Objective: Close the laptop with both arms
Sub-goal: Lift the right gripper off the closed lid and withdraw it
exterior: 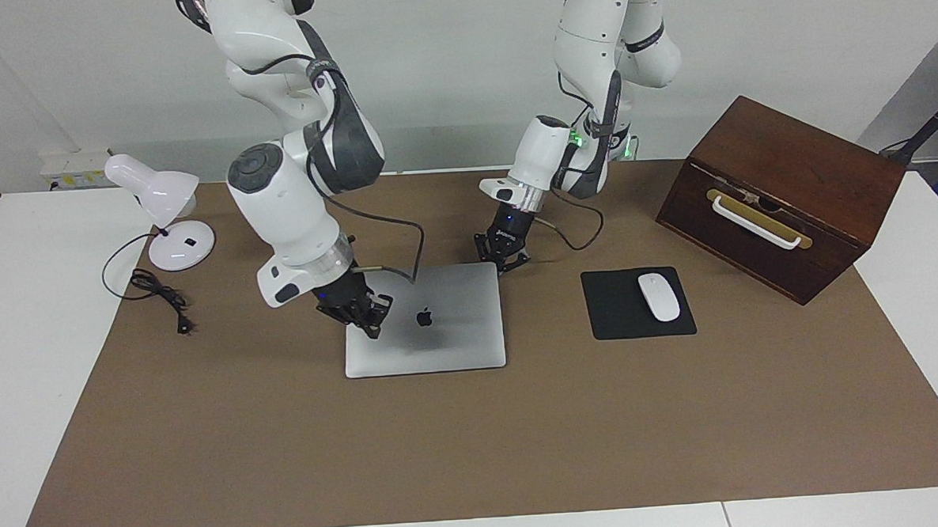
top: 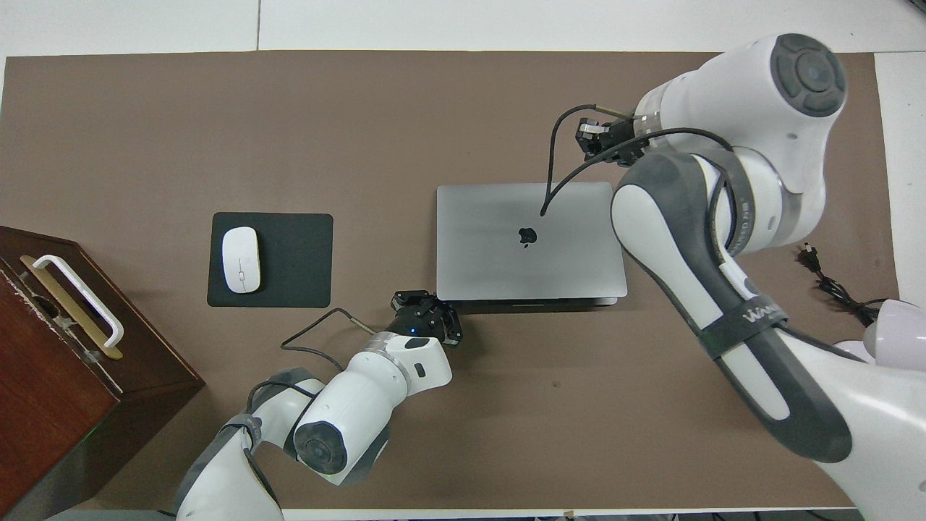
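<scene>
Thin silver-grey metal laptop [exterior: 432, 320], lid down flat, mid brown tabletop [exterior: 446, 454] beside black mouse pad [exterior: 637, 304]; right gripper [exterior: 364, 312] on lid corner, left gripper [exterior: 503, 254] at near corner, both grippers' jaws shut; risk: excess downward press scratching lid

One laptop [exterior: 432, 320], two arms, one mouse [exterior: 658, 296].

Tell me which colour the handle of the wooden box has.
White handle on a gold plate, clearest in the facing view.
</scene>
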You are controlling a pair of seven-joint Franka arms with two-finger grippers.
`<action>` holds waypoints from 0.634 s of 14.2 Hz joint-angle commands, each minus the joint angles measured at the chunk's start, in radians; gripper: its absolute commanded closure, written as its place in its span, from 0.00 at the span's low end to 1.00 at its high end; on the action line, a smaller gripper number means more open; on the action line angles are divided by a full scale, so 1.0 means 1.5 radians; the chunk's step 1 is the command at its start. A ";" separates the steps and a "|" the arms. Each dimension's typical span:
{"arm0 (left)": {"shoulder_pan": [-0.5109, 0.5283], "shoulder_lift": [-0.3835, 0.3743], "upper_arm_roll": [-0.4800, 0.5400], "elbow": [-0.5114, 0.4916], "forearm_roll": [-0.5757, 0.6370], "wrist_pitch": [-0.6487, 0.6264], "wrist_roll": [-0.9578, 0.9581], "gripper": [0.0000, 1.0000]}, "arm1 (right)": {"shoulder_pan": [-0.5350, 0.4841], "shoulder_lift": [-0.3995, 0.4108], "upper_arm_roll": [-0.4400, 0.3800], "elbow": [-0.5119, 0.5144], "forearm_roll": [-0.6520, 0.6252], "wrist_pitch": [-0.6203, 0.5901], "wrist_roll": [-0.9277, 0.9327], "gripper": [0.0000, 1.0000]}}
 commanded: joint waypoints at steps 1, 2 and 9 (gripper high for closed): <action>0.005 0.002 0.009 -0.048 -0.012 -0.025 0.002 1.00 | -0.052 0.009 0.007 0.089 -0.047 -0.052 -0.043 0.76; 0.010 -0.007 0.009 -0.048 -0.012 -0.026 0.001 1.00 | -0.065 0.011 0.007 0.115 -0.058 -0.091 -0.080 0.69; 0.037 -0.154 0.009 -0.049 -0.012 -0.232 -0.015 1.00 | -0.143 -0.020 0.002 0.211 -0.144 -0.241 -0.270 0.13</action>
